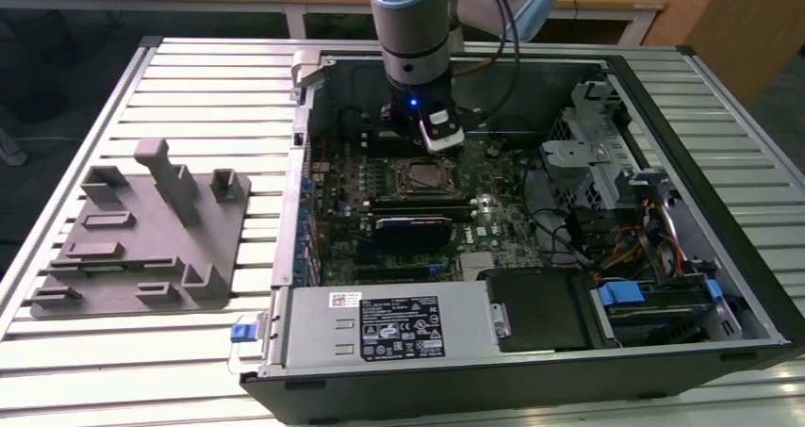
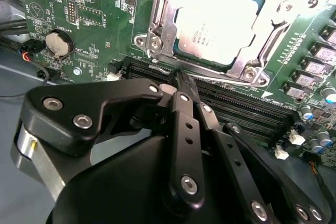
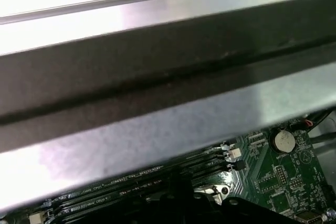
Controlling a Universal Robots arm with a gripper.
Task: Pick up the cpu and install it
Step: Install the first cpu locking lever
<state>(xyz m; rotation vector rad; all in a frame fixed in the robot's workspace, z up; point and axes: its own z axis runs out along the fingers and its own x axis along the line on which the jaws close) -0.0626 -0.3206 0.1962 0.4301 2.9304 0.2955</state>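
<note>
One cpu (image 2: 218, 24) sits in its socket (image 2: 157, 40); claw (image 2: 178, 80) pressed together, empty.

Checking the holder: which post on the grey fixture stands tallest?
The post near the fixture's back edge, middle; the others are short stubs.

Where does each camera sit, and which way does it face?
Exterior view: off the arm, above the table, looking down into the open computer case; the arm's wrist hangs above the socket.
Second wrist view: on the arm, facing along the shut gripper to the cpu lying in its socket.
First wrist view: on the arm, facing the case's wall and the motherboard's edge.
Both wrist views share the coin battery.
</note>
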